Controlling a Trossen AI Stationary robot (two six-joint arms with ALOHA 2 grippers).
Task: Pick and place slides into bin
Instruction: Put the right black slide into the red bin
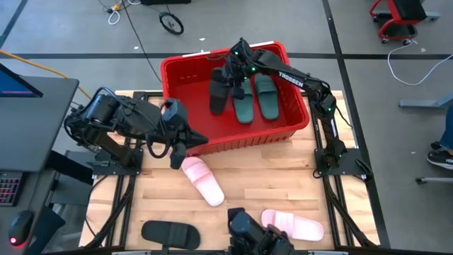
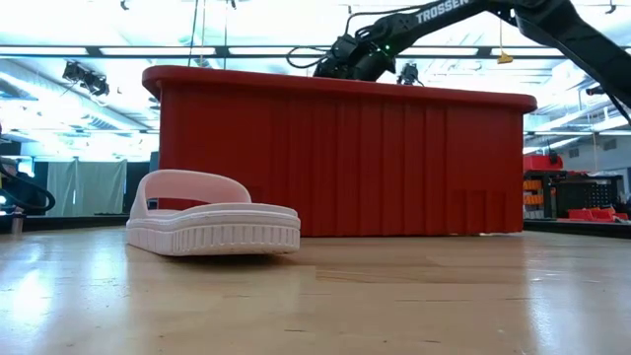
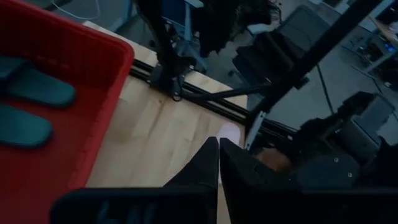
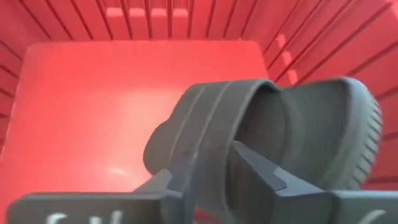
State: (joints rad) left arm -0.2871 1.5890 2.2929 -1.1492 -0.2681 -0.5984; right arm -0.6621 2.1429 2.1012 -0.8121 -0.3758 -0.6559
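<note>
Right then, the right gripper (image 4: 214,168) had its fingers pinching the wide strap of a black slide (image 4: 273,137). It hung over the far left part of the red bin (image 1: 212,145), inside the rim. The slide's long side ran from near to far, with the sole turned away from the fingers. The red floor just under it was bare, so I think the next move was only to let go and drop it. Two dark green slides (image 1: 256,99) already lay side by side in the bin, just to the right of the black one, with their long sides near to far too.

The left gripper (image 3: 218,165) had its fingers pressed together and held nothing. It hung over the tabletop (image 1: 283,177) by the bin's near left corner. A pale pink slide (image 1: 202,180) lay just beside it on the near side, on a slant, so the left arm was the closer one for that slide. A second pale pink slide (image 1: 296,225) lay well apart near the front edge, with its long side left to right. Another black slide (image 1: 170,234) lay at the front left, also left to right. I judge three slides were still to go in.

White letters on the right arm read "TROSSEN" (image 1: 289,78). I could read no other writing.
</note>
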